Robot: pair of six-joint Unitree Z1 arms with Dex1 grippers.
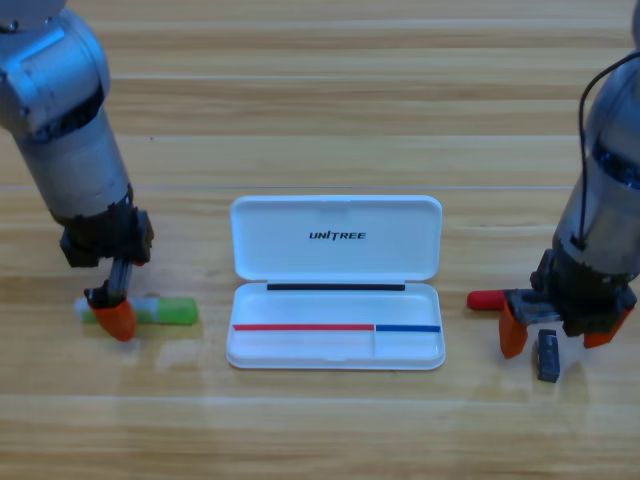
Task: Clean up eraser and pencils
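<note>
Left gripper (116, 318): low at centre-left of the frame, pointing down onto the green pencil; only one orange jaw shows, over the pencil's whitish end. Whether it is spread or pinching cannot be told.
Left arm (62, 120): grey, comes in from the upper left corner and slants down to the gripper.
Green pencil (160, 311): lies flat and level on the table, left of the case, whitish end to the left under the orange jaw, green part clear to the right.
Right gripper (556, 335): low at the right of the frame, jaws spread wide, one orange tip at the left and one at the right, with the eraser between them and not pinched.
Right arm (612, 190): grey, comes down from the upper right edge, standing steeply over the gripper.
Eraser (547, 355): small dark block on the table at lower right, just below the gripper body, nearer the left jaw tip; contact cannot be told.
Red-capped pencil (486, 299): lies level, right of the case; only the red end and a short dark stretch show, the rest is hidden behind the right gripper.
White case (336, 283): open at frame centre, lid back, tray toward the bottom edge, apart from both pencils.
Table (320, 90): wooden planks.
</note>
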